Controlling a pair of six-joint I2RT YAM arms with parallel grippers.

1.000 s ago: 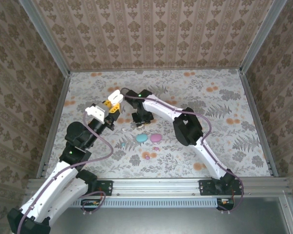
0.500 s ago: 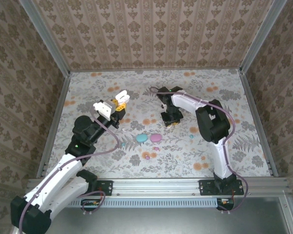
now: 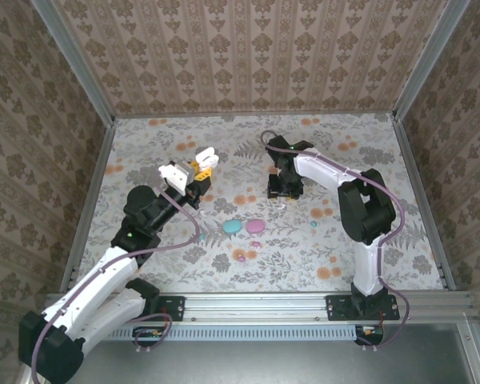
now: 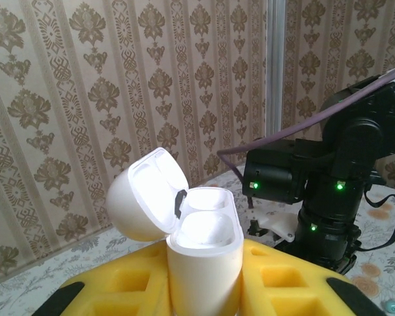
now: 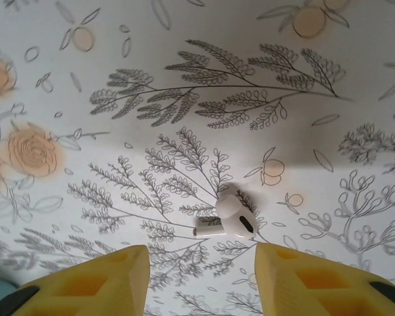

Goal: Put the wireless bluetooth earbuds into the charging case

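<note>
Right gripper point(image 5: 201, 258) hovers, jaws spread, over white earbud point(image 5: 230, 219) lying on side near middle of table point(image 3: 368, 240), untouched. Left gripper point(image 4: 204, 289) pinches open case point(image 4: 203, 257) upright, lid point(image 4: 148, 194) tipped back, left of table's middle. Bud looks light, hard, glossy, likely slippery. Best pinched gently across bulbous head, stem free.

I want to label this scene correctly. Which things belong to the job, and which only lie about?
Job:
- white case, open, held in the left hand
- earbud, lying on the table before the open right hand

Lying about:
- teal case
- pink case
</note>
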